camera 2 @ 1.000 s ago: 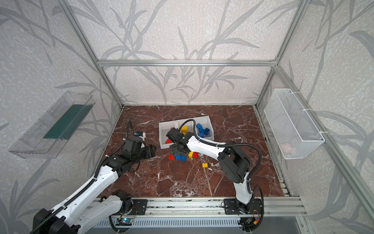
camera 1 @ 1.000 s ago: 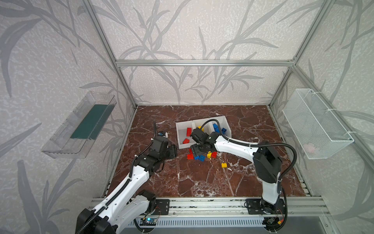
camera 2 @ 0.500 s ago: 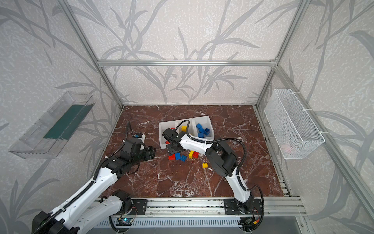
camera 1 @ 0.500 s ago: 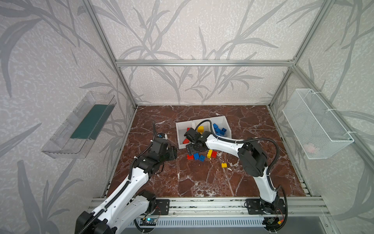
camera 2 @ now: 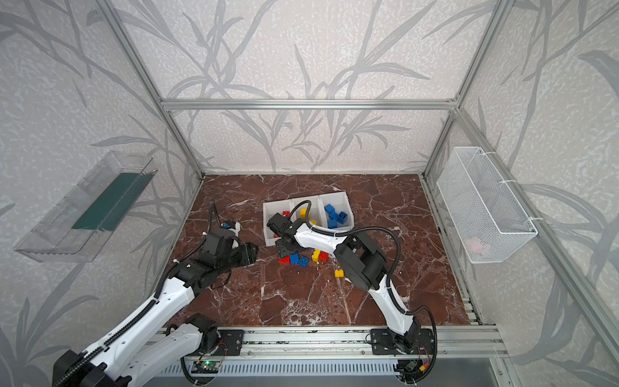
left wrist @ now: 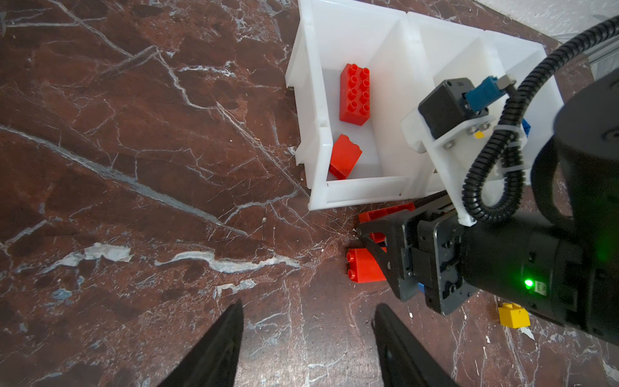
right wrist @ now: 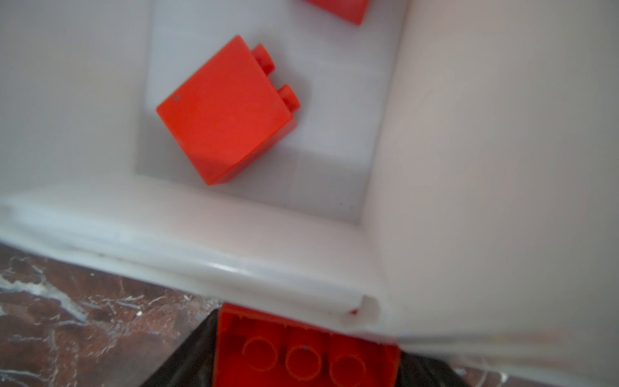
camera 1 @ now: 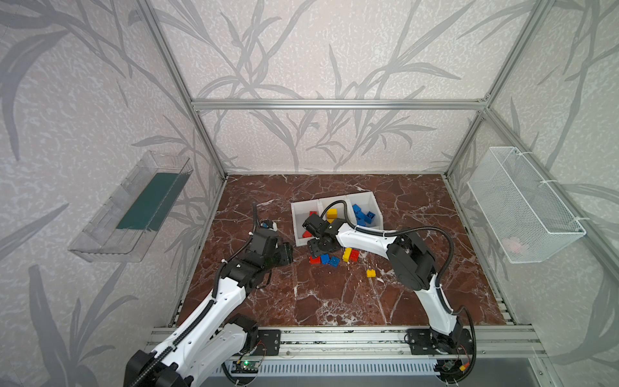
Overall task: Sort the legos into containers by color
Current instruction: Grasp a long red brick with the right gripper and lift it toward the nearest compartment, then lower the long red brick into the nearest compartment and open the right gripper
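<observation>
One long red brick (right wrist: 304,348) clenched in our right gripper (left wrist: 385,219), newly swung from pile (camera 1: 331,258) to red bin (left wrist: 318,134); left gripper (left wrist: 308,305) gapes empty; we judge drop-in next.

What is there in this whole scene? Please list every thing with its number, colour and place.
containers: three, white, in a row on the table.
red legos: two, red, left container.
yellow legos: at least two, yellow, middle container.
blue legos: several, blue, right container.
loose legos: six, two each red, blue, yellow, before the containers.
held lego: one, red, at the left container's front.
table: one, red-brown marble.
clear tray: one, green liner, left wall.
wire basket: one, white, right wall; something pink, blurred, inside.
left gripper: one, black, open, empty, near the loose legos.
right gripper: one, black, closed on the held lego.
</observation>
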You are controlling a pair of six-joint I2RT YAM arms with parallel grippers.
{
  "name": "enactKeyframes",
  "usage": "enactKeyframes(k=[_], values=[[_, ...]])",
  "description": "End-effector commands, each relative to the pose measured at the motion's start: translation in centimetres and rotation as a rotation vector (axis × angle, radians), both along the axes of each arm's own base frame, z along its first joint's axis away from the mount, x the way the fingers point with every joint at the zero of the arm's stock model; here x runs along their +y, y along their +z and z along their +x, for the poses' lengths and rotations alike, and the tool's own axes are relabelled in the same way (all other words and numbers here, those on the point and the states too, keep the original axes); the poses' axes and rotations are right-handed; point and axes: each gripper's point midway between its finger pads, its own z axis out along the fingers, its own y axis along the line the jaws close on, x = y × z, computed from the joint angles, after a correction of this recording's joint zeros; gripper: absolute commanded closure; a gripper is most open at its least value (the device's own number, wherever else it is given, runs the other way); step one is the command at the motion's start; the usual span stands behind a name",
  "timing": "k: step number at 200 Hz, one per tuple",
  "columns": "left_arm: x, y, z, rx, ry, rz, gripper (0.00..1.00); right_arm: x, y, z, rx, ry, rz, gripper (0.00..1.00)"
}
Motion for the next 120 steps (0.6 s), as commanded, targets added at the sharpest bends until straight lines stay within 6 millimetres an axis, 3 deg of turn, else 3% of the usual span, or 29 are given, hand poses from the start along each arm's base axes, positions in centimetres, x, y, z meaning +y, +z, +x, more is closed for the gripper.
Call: enactKeyframes(k=[1, 77, 103, 120], values=[[0.3, -0.3, -0.4, 0.007, 0.016, -0.006, 0.35, 0.1, 0.2, -0.6, 0.003, -0.001, 0.004, 0.32], [0.6, -0.9, -0.5, 0.014, 0.028, 0.005, 0.35, -1.4, 2.2, -4.7, 0.009, 0.033, 0.030, 0.46], [0.7, -1.0, -0.6, 0.016, 0.031, 0.004, 0.35, -1.2, 4.5, -4.8, -0.020, 0.054, 0.063, 0.47], [0.6, -1.1, -0.6, 0.016, 0.030, 0.003, 0.35, -0.7, 6.7, -3.5, -0.082, 0.077, 0.066, 0.47]])
